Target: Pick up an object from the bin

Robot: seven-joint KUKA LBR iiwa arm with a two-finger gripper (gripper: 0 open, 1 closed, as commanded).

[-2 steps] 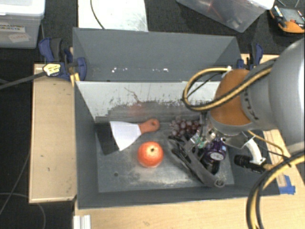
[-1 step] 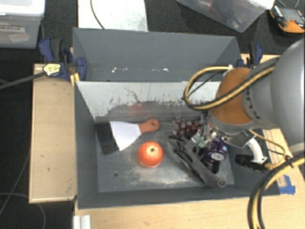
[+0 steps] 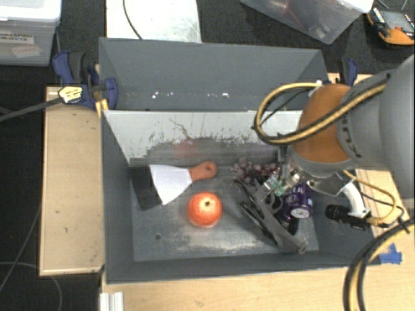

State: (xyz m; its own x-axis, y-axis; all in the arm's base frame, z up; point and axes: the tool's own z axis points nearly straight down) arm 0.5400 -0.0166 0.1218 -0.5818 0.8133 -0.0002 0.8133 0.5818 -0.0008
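The hand is seen low in the right half of the bin, its long dark parts slanted from the upper left down to the lower right, toward the front wall. Whether it is open or closed cannot be told, since its dark parts merge into one shape against the grey floor. Behind it the arm is brought in from the right, with an orange cover at the wrist and yellow-and-black cables looped over it.

Just beside the hand, on its far side toward the back wall, a small bunch of dark purple grapes is found. It lies close to the hand, and whether the two touch cannot be made out. A small purple cylinder is seen close against the right side of the hand; whether it belongs to the robot or to the bin cannot be told.

To the left of the hand, near it but apart, a round red apple is set on the floor about the middle of the bin, its stem dimple turned upward. Farther left and back, a scraper with a white blade and an orange handle is laid flat, the handle pointed toward the grapes. A black block is placed against the blade's left edge, near the left wall.
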